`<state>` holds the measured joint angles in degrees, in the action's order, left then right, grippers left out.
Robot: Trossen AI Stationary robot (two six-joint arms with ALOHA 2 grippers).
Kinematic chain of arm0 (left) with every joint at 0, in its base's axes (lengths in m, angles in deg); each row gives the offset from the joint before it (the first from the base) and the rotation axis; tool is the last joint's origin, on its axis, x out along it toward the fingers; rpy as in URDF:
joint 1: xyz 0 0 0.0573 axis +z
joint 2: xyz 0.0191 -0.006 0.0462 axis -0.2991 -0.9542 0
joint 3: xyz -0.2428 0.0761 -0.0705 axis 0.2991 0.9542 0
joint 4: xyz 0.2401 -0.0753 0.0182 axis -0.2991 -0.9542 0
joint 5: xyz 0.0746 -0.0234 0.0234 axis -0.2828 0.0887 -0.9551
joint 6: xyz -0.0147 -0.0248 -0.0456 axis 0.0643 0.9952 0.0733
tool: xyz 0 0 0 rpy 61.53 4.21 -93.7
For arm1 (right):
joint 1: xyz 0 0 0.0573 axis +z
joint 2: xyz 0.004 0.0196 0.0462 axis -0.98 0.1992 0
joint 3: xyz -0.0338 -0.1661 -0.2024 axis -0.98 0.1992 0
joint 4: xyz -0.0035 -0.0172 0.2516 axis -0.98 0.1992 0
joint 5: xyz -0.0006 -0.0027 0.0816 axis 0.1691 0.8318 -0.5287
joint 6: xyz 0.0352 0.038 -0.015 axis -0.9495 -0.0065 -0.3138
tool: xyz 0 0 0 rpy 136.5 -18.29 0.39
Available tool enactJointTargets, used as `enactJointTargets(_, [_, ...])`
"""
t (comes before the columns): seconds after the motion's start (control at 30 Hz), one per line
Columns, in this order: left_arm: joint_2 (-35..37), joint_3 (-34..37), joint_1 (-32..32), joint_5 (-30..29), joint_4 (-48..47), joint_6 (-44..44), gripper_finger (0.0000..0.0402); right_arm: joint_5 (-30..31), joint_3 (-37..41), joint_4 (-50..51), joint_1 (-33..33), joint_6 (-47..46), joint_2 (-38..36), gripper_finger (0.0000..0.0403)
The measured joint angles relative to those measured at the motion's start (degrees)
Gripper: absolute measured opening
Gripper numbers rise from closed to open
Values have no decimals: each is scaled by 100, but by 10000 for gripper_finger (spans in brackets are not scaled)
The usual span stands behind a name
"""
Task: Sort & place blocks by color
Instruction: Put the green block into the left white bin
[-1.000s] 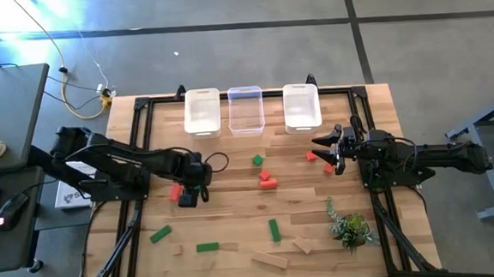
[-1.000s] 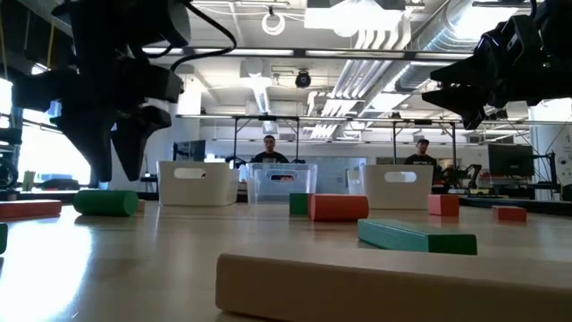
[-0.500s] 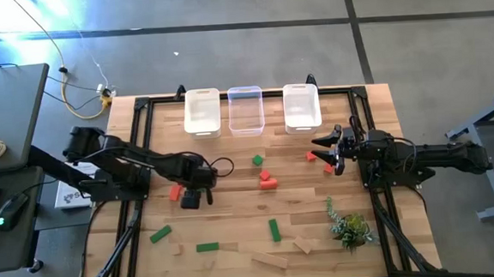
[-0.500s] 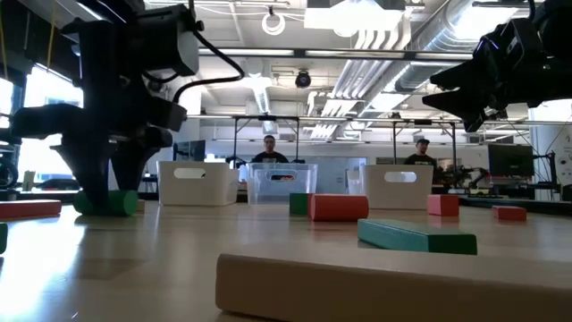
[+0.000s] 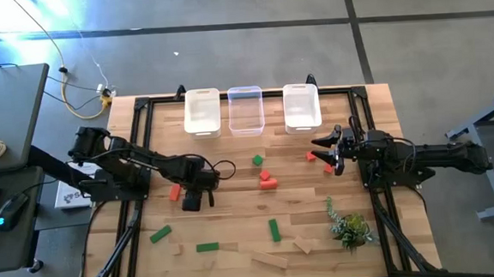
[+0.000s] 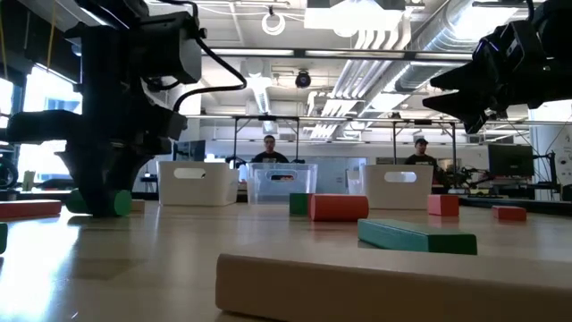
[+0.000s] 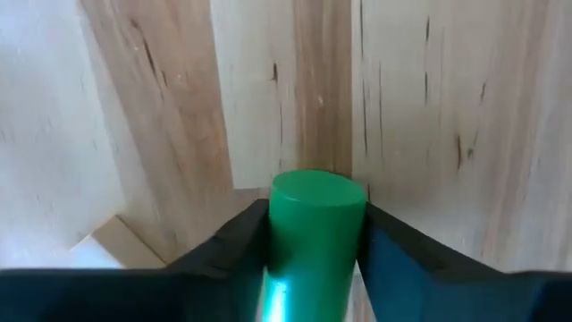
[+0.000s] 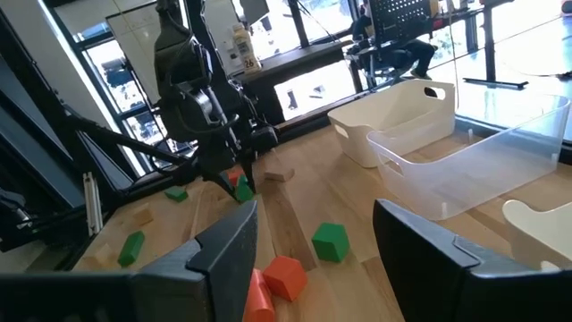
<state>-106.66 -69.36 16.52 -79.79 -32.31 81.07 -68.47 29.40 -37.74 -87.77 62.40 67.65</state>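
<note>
My left gripper [image 5: 194, 198] is down at the table's left middle, shut on a green cylinder block [image 7: 316, 215] that lies on its side on the wood. A red block [image 5: 175, 193] lies just left of it. Other blocks are scattered about: a green cube [image 5: 257, 160], red ones [image 5: 267, 180], green bars [image 5: 274, 230] and tan pieces [image 5: 270, 259]. My right gripper [image 5: 327, 148] hangs open above the table at the right, over two red blocks [image 5: 311, 157], with nothing between its fingers. My left gripper pinches the green cylinder's round sides [image 7: 286, 234] between its two fingers [image 7: 234, 240], close behind its flat end [image 7: 317, 190]. The fingers come from above, pointing down, and lie across it. The cylinder rests on its side on the table [image 6: 114, 204].
Three bins stand in a row at the far edge: white [image 5: 202, 113], clear [image 5: 246, 110], white [image 5: 302, 107]. A green plant sprig [image 5: 349, 227] lies at the near right. People show in the room behind the table.
My left gripper has come down from above the table onto the green cylinder, shifting a little toward the right edge, and its fingers have closed in on the cylinder. The cylinder stays on the table. My right gripper has kept still.
</note>
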Motion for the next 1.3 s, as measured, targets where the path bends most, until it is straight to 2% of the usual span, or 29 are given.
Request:
enactJointTargets(0.07, [-6,-39,2,0,-34,-31,103,-2,0,0,0,0,0,210])
enactJointTargets(0.23, [-49,-234,14,-27,-74,-97,103,0,0,9,0,0,0,210])
enactJointTargets(0.53, [-8,-1010,277,-169,-166,-161,103,-2,1,35,0,0,0,210])
enactJointTargets(0.67, [-9,-1473,526,-618,-322,-453,103,-1,1,37,2,0,0,210])
enactJointTargets(0.83, [0,-2042,1058,-1060,-506,-805,103,0,0,39,2,0,0,210])
enactJointTargets(1.1, [0,-2782,2198,-1071,-621,-903,103,-1,0,37,1,0,0,210])
enactJointTargets(1.3, [2,-3001,3077,-1069,-615,-897,108,-2,2,39,0,0,0,210])
